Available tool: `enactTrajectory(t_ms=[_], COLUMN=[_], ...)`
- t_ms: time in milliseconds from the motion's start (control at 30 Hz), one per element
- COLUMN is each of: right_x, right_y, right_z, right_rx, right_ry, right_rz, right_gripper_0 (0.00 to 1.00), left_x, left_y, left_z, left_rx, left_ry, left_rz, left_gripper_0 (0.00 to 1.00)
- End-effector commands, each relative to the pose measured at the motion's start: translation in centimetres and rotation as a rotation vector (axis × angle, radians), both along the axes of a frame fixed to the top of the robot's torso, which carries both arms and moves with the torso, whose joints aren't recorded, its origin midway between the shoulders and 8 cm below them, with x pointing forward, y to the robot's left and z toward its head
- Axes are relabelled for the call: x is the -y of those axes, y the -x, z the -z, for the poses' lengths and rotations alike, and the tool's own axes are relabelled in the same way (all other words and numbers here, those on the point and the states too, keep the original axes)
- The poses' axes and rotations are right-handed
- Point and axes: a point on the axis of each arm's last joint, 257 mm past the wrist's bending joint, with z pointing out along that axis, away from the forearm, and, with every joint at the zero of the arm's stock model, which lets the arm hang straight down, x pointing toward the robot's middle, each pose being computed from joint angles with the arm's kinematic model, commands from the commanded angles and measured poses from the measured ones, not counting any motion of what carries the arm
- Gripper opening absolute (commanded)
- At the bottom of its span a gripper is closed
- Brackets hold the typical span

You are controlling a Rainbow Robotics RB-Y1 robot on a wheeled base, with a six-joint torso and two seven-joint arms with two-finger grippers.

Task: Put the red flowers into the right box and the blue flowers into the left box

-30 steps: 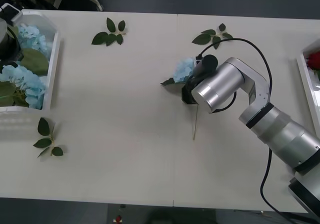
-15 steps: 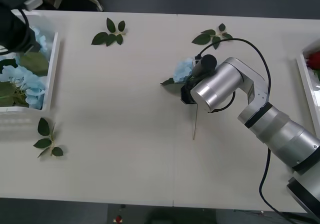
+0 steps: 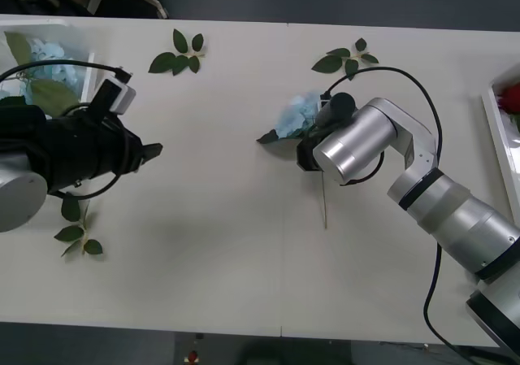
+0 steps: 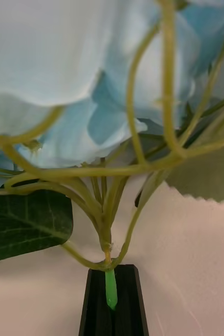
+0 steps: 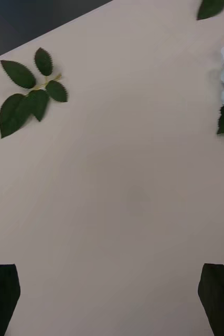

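Pale worktop [image 3: 227, 243] carried one blue flower [image 3: 296, 115] at centre, stem clamped in the right gripper [image 4: 110, 294] jaws but not yet lifted. Left gripper [image 3: 150, 149] – jaws wide, empty – had swung in from the left box [image 3: 88, 80], suggesting a handover.

Right tool [image 3: 307, 155] clamped mid-table, left tool [image 3: 153, 149] spread wide

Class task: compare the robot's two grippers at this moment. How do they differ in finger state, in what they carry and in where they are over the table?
1. The right gripper has its fingers shut; the left gripper has its fingers wide open.
2. The right gripper clamps the stem of a blue flower; the left gripper carries nothing.
3. The right gripper is near the table's middle; the left gripper is on the left, near the left box, pointing toward the flower.

Both have black fingers.
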Motion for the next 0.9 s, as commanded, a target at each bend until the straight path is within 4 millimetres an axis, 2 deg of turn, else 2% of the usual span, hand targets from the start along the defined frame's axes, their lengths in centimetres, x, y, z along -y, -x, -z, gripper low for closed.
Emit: enactTrajectory(t_ms=[33, 200, 267, 367, 467, 633, 767, 900], right_x=[-0.8, -0.3, -0.2, -0.2, 0.1, 1.4, 2.7, 3.9], right_y=[-1.0, -1.1, -1.2, -1.3, -1.2, -0.5, 1.3, 3.1], right_z=[-1.8, -1.9, -2.2, -3.3, -5.0, -7.8, -10.6, -12.5], right_rx=[0.027, 0.023, 0.03, 0.043, 0.063, 0.12, 0.17, 0.204], right_ry=[-0.005, 0.0, 0.004, -0.012, -0.037, -0.094, -0.194, -0.258], right_rz=[-0.035, -0.046, -0.055, -0.073, -0.106, -0.188, -0.238, -0.27], right_gripper_0=[0.0, 0.0, 0.0, 0.0, 0.0, 0.0, 0.0, 0.0], left_x=[5.0, 8.3, 8.9, 8.8, 8.5, 9.8, 12.6, 14.0], left_y=[1.9, 3.6, 4.5, 5.5, 6.9, 8.1, 8.4, 8.0], left_z=[-1.9, -1.7, -1.7, -2.2, -3.1, -4.3, -4.4, -3.5], left_rx=[0.036, 0.055, 0.045, 0.039, 0.026, 0.025, 0.019, 0.047], left_ry=[0.104, 0.131, 0.141, 0.136, 0.144, 0.201, 0.319, 0.325], left_rz=[0.103, 0.226, 0.273, 0.339, 0.415, 0.505, 0.584, 0.62], left_gripper_0=[1.0, 1.0, 1.0, 1.0, 1.0, 1.0, 1.0, 1.0])
